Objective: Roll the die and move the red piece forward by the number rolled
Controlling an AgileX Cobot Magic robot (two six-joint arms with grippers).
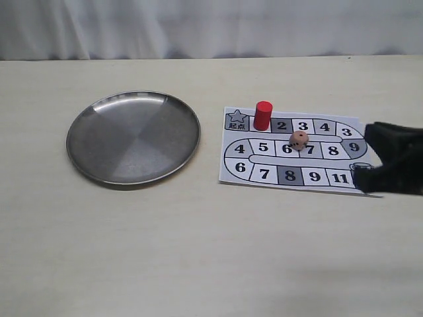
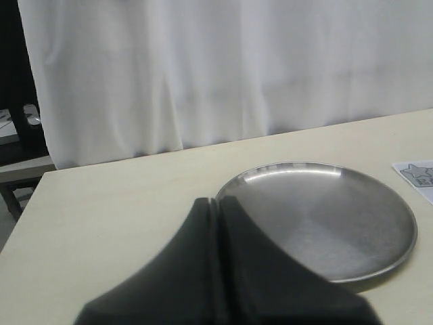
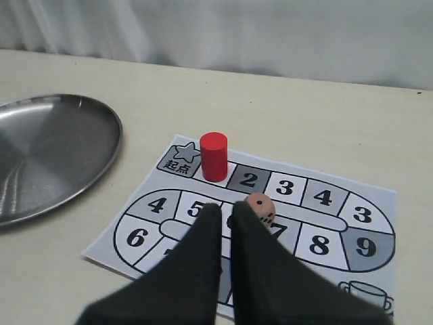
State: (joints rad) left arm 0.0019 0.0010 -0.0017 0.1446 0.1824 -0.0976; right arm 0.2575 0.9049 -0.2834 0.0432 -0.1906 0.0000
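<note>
The red piece [image 1: 262, 115] stood upright on the paper board [image 1: 317, 176], on the top-row square between the star square and the 2. The die [image 1: 299, 139] lay on the board's middle row, about where the 6 and 7 squares meet, well apart from the red piece. Its pips were too small to read with any certainty.

The right gripper [image 3: 224, 211] hung high over the near part of the board with its two fingers [image 3: 196, 271] drawn almost together, only a thin slit between them and nothing held. Its tips sat well clear of the die, not touching it.

The left gripper [image 2: 216, 202] was off on the other side, its fingers pressed together and empty, pointing towards the round metal plate [image 1: 132, 137]. The plate rested on the pale table [image 1: 198, 251] to the left of the board, near it but not touching.
</note>
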